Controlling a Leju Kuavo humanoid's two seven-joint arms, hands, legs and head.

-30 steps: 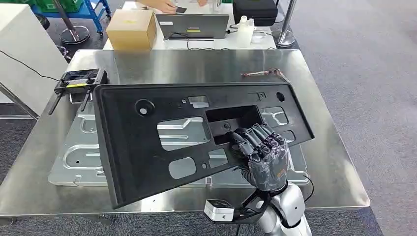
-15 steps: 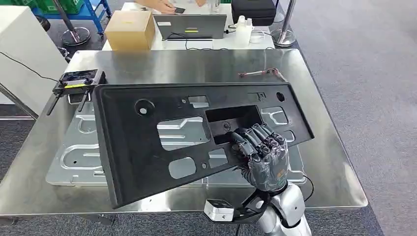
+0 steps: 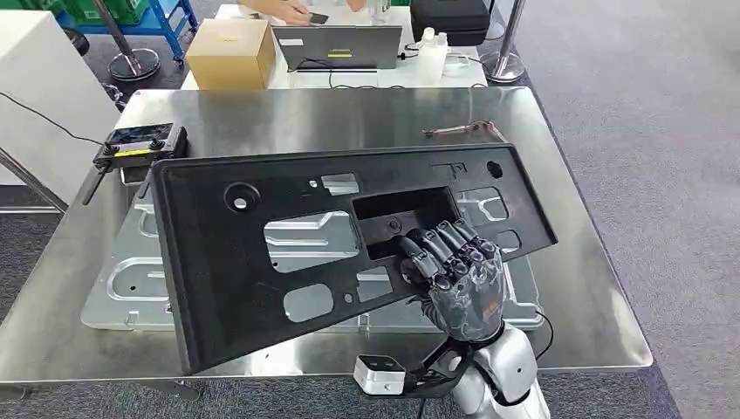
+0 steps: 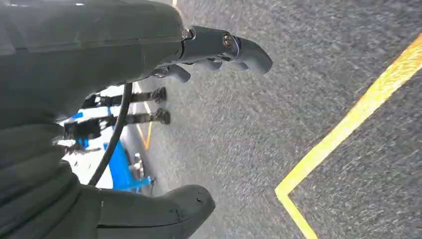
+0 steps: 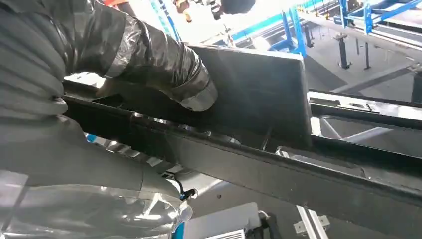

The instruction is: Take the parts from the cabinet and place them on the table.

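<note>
At the near edge of the worktop (image 3: pixel 558 288), right hand (image 3: pixel 458 279) grips the black perforated panel (image 3: pixel 262 262), fingers curled through its rectangular cutout. Panel held tilted above a stamped metal sheet (image 3: pixel 131 279) lying flat on the worktop. Left hand (image 4: pixel 164 99) hangs over grey carpet, fingers apart, holding nothing.

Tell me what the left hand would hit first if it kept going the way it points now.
Probably just the grey carpet floor. The left hand hangs open above it, near a yellow floor line; depth is unclear.
</note>
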